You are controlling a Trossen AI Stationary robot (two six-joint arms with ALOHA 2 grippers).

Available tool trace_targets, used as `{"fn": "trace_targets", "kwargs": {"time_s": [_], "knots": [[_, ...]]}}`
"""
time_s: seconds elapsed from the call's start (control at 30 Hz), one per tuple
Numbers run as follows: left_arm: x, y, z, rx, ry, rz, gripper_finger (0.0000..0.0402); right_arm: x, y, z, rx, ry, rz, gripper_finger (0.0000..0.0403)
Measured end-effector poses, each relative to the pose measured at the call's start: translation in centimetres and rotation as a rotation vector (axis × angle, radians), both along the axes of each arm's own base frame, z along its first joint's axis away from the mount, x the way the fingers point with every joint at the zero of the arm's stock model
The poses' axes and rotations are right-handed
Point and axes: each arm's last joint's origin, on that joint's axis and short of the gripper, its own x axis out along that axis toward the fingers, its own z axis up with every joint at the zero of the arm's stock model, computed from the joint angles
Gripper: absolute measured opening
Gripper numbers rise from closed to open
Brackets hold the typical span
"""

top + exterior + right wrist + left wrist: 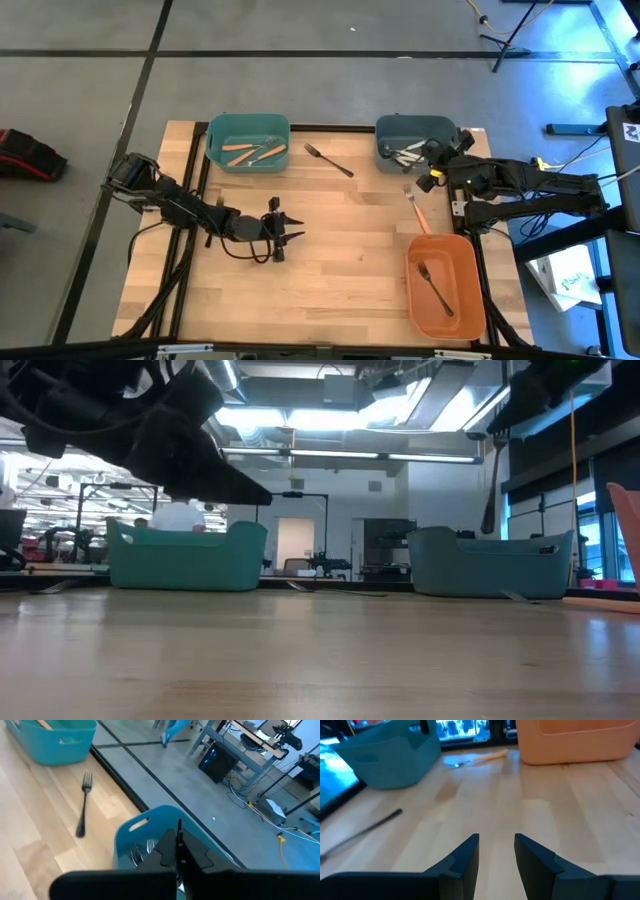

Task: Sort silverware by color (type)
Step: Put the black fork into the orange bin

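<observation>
Teal bins sit at the far edge of your wooden table [330,230]. The left teal bin [248,143] has orange-handled pieces [254,152] in it. The right teal bin [412,141] has silver pieces [404,153] in it.

Your right gripper [178,845] is over the right teal bin. Its fingers are pressed tight together on a thin dark fork [491,480]. The low view shows that fork hanging straight down above the bin.

Your left gripper [496,851] is low over the middle of the table, on the left side. Its fingers are a little apart and there is nothing between them.

Look between the two teal bins. A dark fork [329,160] lies flat on the wood there. An orange-handled fork [415,207] lies on the table near the right side, just beyond the orange bin [445,285]. One more dark fork [435,286] lies inside that orange bin.
</observation>
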Motion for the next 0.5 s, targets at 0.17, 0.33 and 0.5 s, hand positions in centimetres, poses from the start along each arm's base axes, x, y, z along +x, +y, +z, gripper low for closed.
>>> {"fn": "trace_targets", "kwargs": {"time_s": [0.17, 0.33, 0.5], "knots": [[0.2, 0.8, 0.4, 0.051, -0.006, 0.013, 0.0119, -0.3, -0.1, 0.1, -0.043, 0.013, -0.040, 0.0000], [0.2, 1.8, 0.8, 0.119, -0.008, 0.058, 0.0119, 0.1, -0.2, 0.3, -0.074, -0.003, -0.077, 0.0000], [0.3, 2.7, 0.7, 0.110, 0.008, 0.102, 0.0119, 1.1, 0.1, 0.4, 0.040, -0.025, 0.055, 0.0000]]}}
